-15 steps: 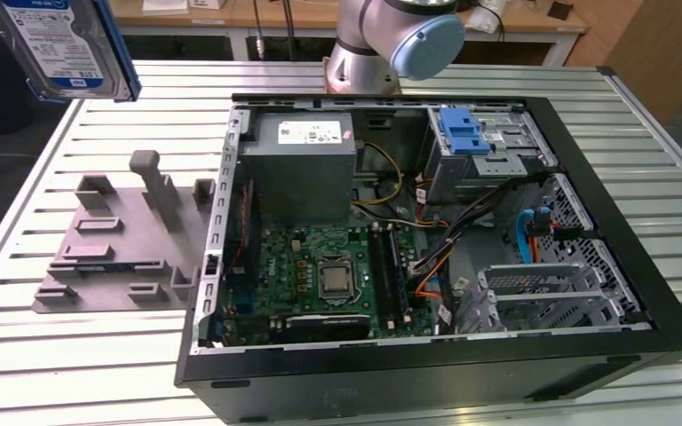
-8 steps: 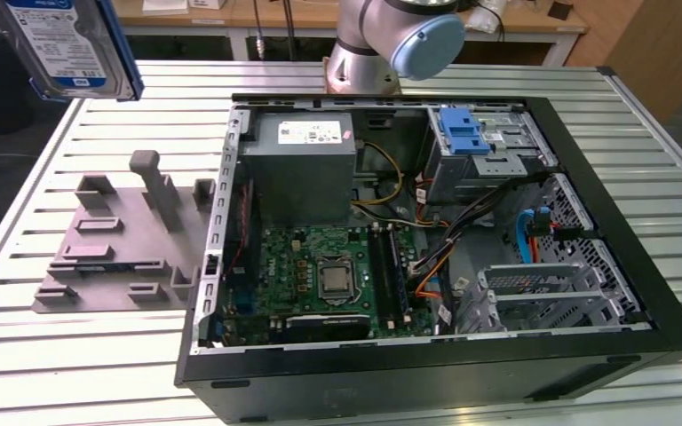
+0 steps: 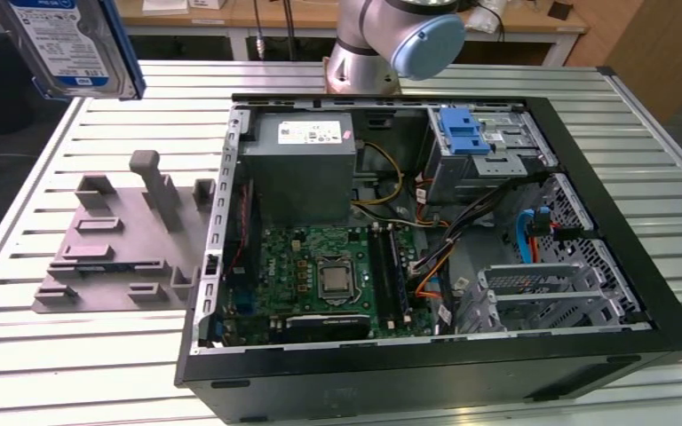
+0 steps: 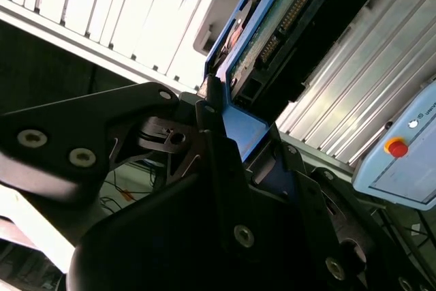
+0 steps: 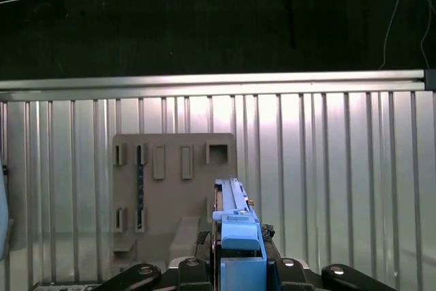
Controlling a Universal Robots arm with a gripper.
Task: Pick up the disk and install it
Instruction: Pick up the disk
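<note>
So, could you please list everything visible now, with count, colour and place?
disk: one, silver-grey in blue carrier, held above the table, exterior view's left
computer case: one, black, open, on the table
power supply: one, grey, inside the case
motherboard: one, green, inside the case
fixture plate: one, grey, on the table beside the case
table: one, silver, slatted, under everything
arm: one, grey and light blue, beyond the case
gripper: one, black, shut on the disk's carrier
</note>
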